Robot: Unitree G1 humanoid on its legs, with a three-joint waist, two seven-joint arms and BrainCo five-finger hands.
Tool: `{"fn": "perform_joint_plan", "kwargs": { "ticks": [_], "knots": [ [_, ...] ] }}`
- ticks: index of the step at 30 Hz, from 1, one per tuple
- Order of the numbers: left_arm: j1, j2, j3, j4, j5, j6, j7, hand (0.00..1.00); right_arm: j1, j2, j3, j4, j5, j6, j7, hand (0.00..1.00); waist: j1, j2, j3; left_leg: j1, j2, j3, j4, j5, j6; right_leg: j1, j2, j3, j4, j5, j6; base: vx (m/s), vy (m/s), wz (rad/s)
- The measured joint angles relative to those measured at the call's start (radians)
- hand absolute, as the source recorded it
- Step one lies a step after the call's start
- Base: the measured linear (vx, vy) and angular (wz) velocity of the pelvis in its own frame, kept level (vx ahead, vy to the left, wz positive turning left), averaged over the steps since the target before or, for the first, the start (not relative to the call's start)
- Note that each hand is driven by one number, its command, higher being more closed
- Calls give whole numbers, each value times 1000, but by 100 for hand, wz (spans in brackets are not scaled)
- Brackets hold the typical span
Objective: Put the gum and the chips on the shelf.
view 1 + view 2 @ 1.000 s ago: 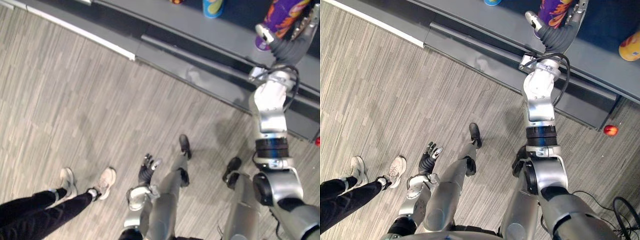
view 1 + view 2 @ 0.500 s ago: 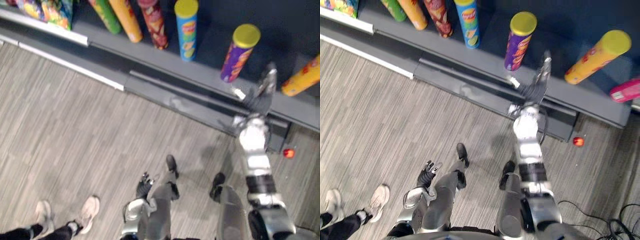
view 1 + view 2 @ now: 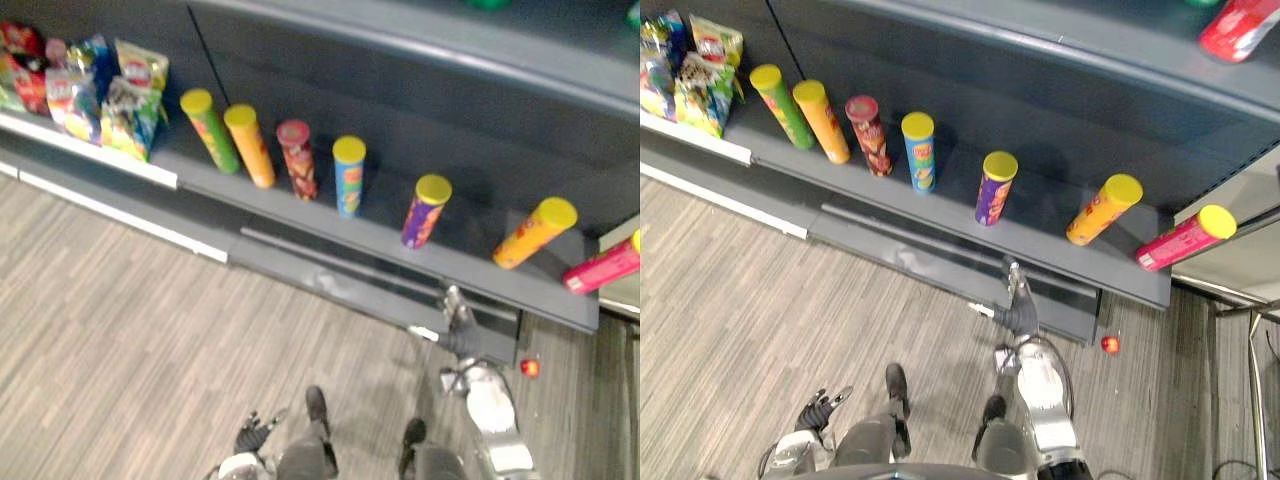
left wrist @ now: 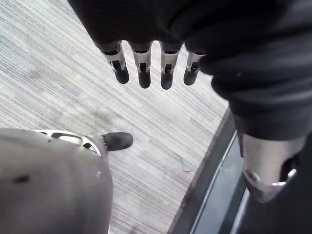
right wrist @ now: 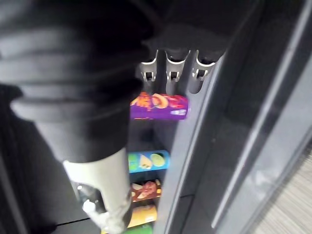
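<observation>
Right hand bare, fingers straight, lower centre; purple chips can upright on shelf (judged placed); left hand slack

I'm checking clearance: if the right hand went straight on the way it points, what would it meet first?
Probably the purple can on the shelf: the right hand aims its straight fingers at it. Depth is unclear, so the shelf's front edge may come first.
</observation>
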Motion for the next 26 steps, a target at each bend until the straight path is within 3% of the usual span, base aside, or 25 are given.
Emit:
{"fn": "perform_joint_plan", "kwargs": {
  "ticks": [3, 9, 13, 15, 20, 26],
  "knots": [
    [6, -5, 22, 24, 23, 0, -1, 0, 24, 16, -71, 235, 21, 18, 31, 0, 0, 0, -34, 32, 8, 1, -6, -12, -5, 34, 10, 3, -17, 1, -2, 24, -3, -7],
    [19, -7, 49, 57, 37, 6, -5, 0, -42, 26, -302, 751, -13, 75, -7, 0, -13, 2, -74, 69, 25, 8, -8, -31, -12, 71, 30, 18, -41, -1, -10, -13, 0, -11],
    [21, -16, 92, 78, 29, 15, -11, 0, -67, 23, -423, 871, -40, 106, -22, 0, -18, 1, -95, 85, 26, 2, -8, -37, -8, 98, 29, 10, -53, -2, -10, 13, 8, 8],
    [19, -19, 125, 98, 26, 31, -15, 0, -61, 26, -487, 915, 0, 126, -23, 0, -20, -1, -100, 98, 22, 5, -8, -44, -8, 116, 27, 12, -63, -2, -10, 56, 11, -2],
    [20, -25, 148, 114, 16, 36, -24, 0, -42, 30, -543, 962, 70, 158, -25, 0, -22, -2, -104, 118, 21, 15, -8, -56, -10, 135, 27, 19, -77, 2, -15, 63, 2, -6],
    [19, -24, 145, 122, 17, 47, -29, 0, -49, 31, -564, 972, 71, 179, -25, 0, -22, -1, -109, 131, 17, 17, -9, -64, -16, 151, 30, 17, -86, 5, -11, 68, -7, -1]
  ]
}}
